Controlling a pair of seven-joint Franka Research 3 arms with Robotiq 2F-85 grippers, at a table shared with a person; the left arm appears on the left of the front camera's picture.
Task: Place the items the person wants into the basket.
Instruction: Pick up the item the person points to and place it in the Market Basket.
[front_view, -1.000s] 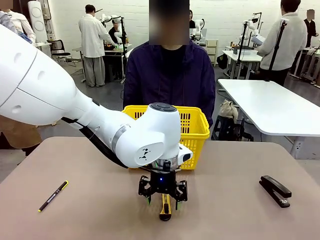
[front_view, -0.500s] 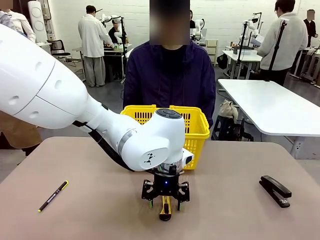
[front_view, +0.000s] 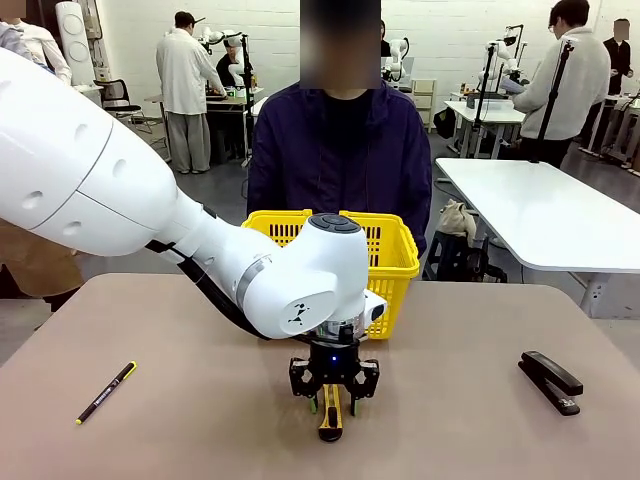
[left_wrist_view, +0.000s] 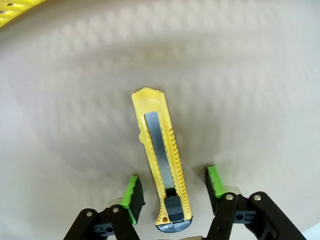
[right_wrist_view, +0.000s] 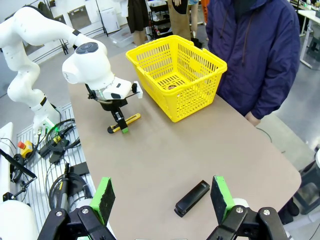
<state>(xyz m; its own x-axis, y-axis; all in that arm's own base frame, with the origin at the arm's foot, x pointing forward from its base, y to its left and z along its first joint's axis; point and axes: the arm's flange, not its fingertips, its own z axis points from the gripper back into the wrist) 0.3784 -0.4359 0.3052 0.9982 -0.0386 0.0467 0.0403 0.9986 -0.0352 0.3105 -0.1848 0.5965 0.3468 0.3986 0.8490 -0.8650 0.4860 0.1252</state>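
Since a second ago your left gripper (front_view: 334, 397) has drawn its fingers in from a wide spread to a narrower gap around the utility knife (front_view: 331, 413), which lies flat on the bench (front_view: 180, 400) just in front of the basket (front_view: 392, 262). In the left wrist view the pads (left_wrist_view: 133, 192) straddle the knife's rear end and look just clear of its sides. Closing so near that end, the knife could, I judge, pivot or slip as you lift. Your right gripper (right_wrist_view: 160, 200) hangs wide open, holding nothing. Count one knife, one basket, one black pen (front_view: 106, 392), one stapler (front_view: 551, 381).
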